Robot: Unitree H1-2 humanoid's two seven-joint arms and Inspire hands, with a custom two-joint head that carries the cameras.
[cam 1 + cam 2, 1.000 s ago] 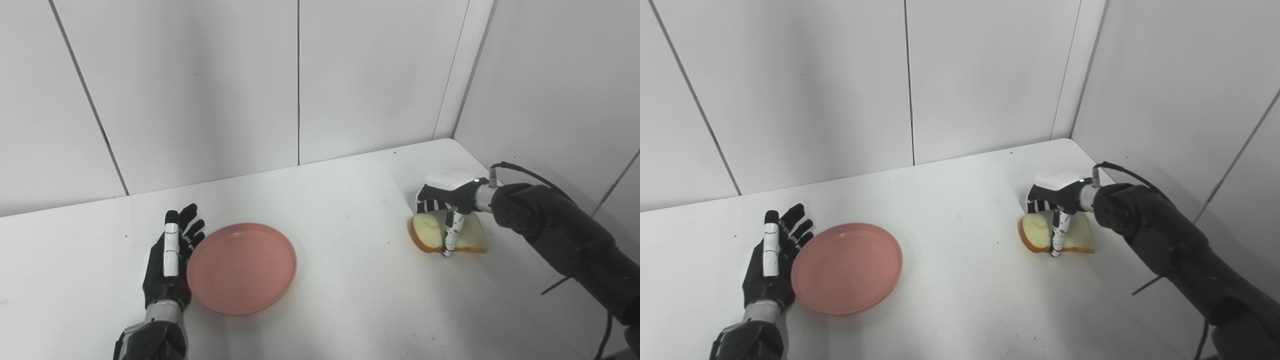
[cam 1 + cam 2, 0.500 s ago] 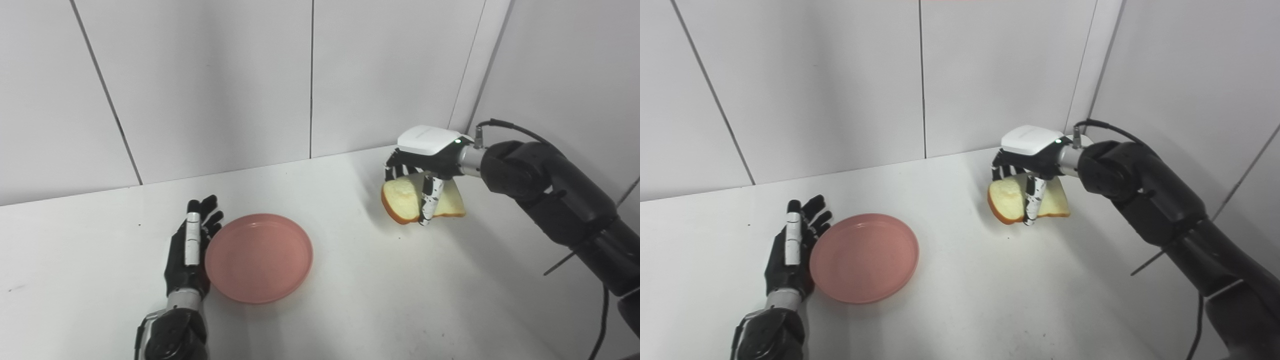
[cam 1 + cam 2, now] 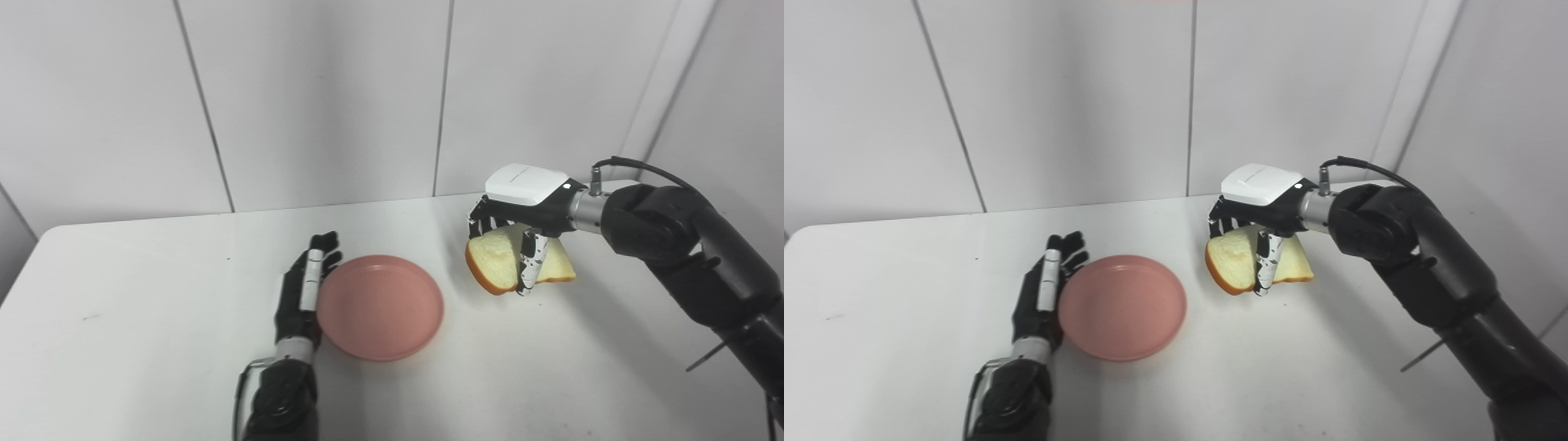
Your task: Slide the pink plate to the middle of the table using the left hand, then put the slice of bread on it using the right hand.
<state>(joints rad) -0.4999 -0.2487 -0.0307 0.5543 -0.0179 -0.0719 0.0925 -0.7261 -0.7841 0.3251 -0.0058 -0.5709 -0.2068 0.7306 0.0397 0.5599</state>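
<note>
fingers of right hand [image 3: 520,211] grip soft bread slice [image 3: 499,266]; left hand [image 3: 303,294], spread flat, touches round pink plate [image 3: 380,306].

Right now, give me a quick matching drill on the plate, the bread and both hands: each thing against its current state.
Things:
1. plate
2. bread
3. left hand
4. right hand

States:
A. open, flat against a rim
B. held above the table
C. lying on the table with nothing on it
D. shut around a slice

Pairs: 1-C, 2-B, 3-A, 4-D
</note>
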